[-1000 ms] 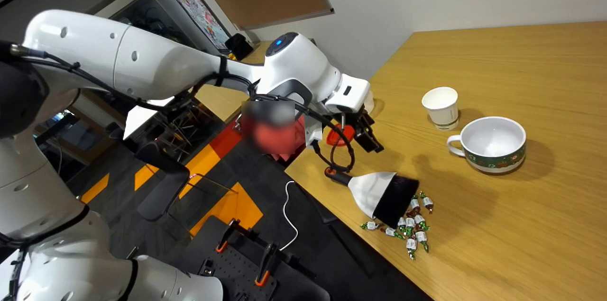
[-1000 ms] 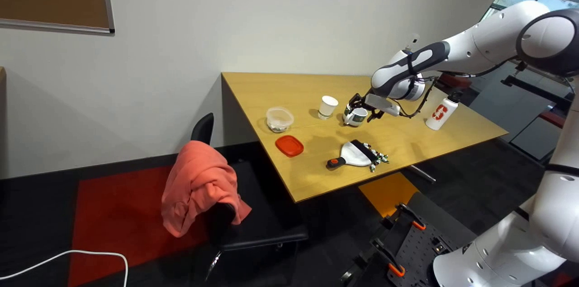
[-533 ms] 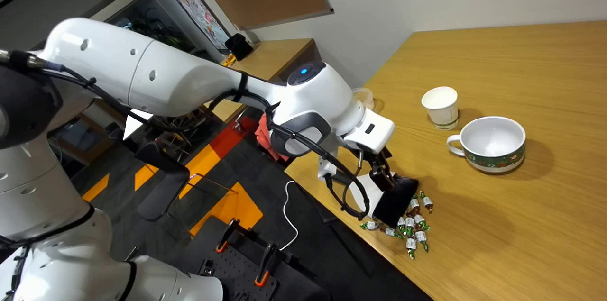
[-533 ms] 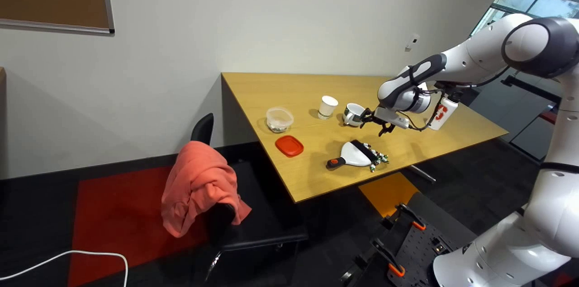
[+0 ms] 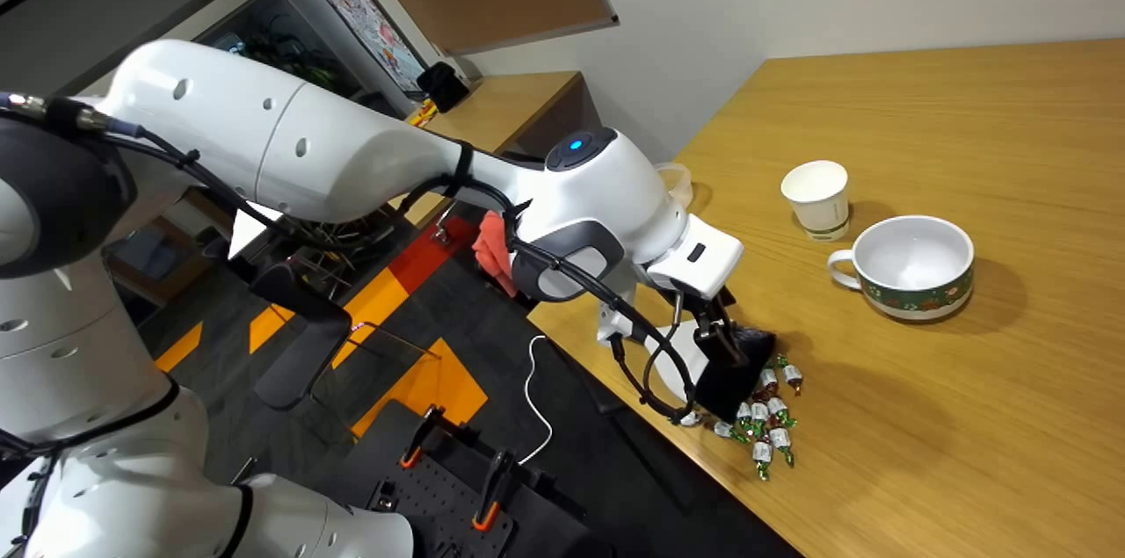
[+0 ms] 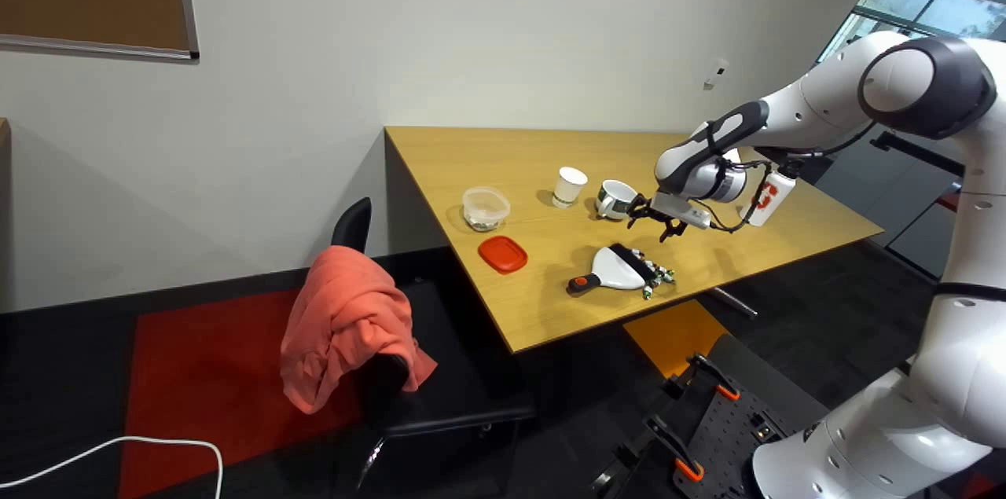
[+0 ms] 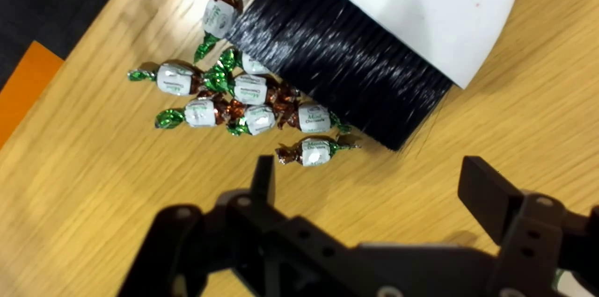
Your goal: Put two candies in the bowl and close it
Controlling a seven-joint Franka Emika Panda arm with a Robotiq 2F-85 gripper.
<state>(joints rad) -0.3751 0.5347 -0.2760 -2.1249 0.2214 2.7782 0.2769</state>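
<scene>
Gripper [image 7: 367,170]: jaws spread, nothing between. Candies [image 7: 250,89] lie beside brush [image 7: 341,58], some touching it; bowl [image 6: 489,208] well apart, unlidded. For a likely pick, turn jaws across the nearest candy [image 7: 314,152], descend, pinch its white middle

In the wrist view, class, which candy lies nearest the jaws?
The lowest candy, left of the bottom corner of the brush; every other candy there lies higher, farther from the jaws.
</scene>
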